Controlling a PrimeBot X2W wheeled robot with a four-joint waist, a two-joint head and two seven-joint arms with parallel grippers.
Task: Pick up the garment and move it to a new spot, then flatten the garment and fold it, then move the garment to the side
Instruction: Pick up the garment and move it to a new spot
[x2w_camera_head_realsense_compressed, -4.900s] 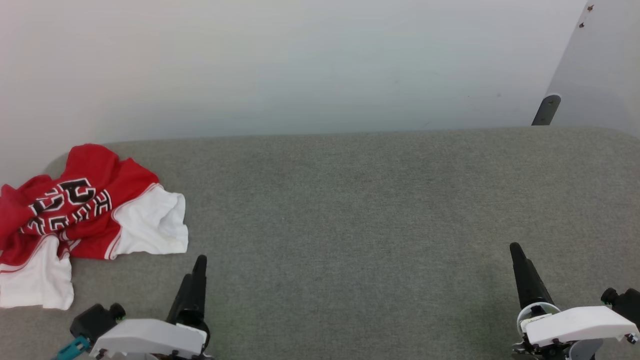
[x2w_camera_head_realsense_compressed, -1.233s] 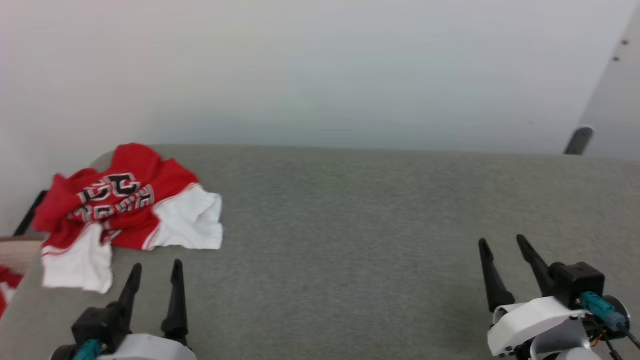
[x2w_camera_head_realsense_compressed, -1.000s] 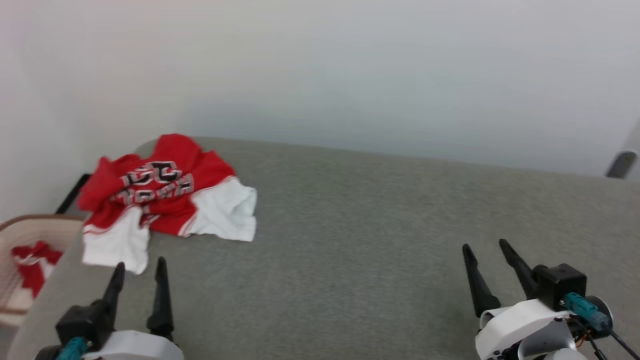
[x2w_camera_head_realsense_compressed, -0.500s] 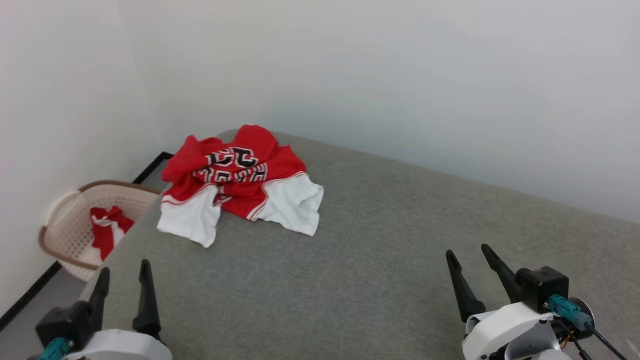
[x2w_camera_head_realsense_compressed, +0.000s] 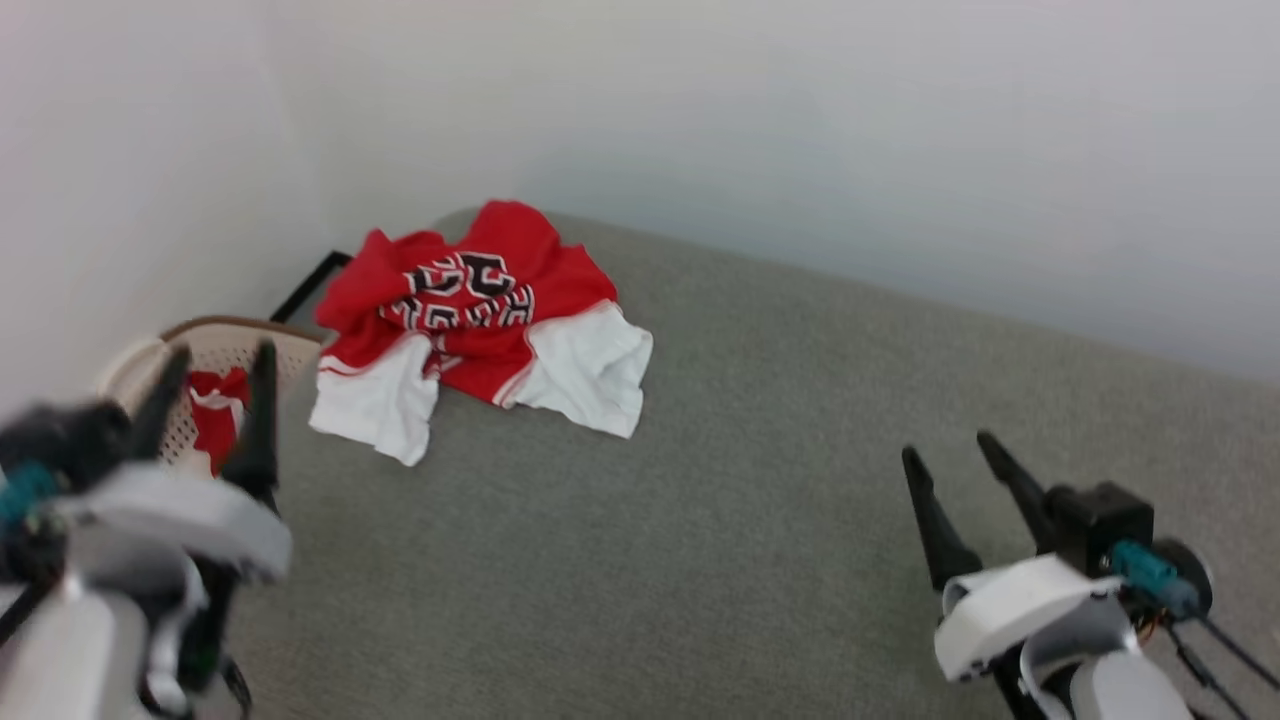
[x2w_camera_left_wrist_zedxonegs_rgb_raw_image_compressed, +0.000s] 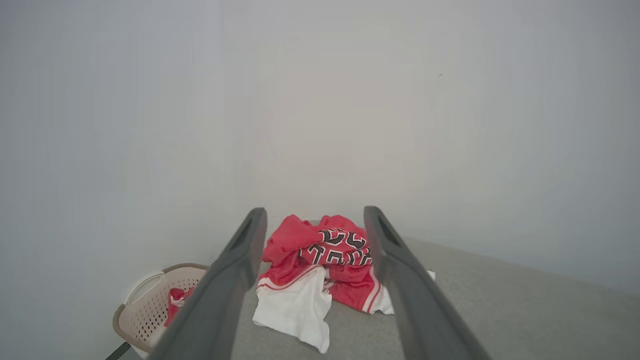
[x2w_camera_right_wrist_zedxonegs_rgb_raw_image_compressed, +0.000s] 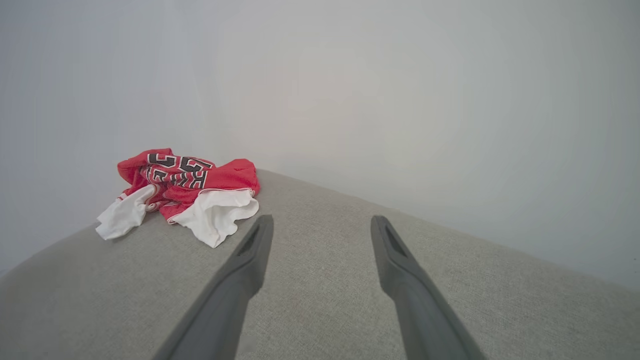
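At lower left the left hand, blurred, holds its fingers spread and empty before a pale basket. The crumpled garment lies upper left of centre, at the grey worktop's far corner. Lower right, the right hand is spread and empty.

We count one garment, a red and white shirt, on one grey padded surface. We count one pale basket beside that surface and one further red and white cloth inside it, which makes two red and white pieces of clothing in all. We count two grippers, the left gripper and the right gripper. Each has two long dark fingers, so four fingers together. We count two pale walls, which meet in one corner.
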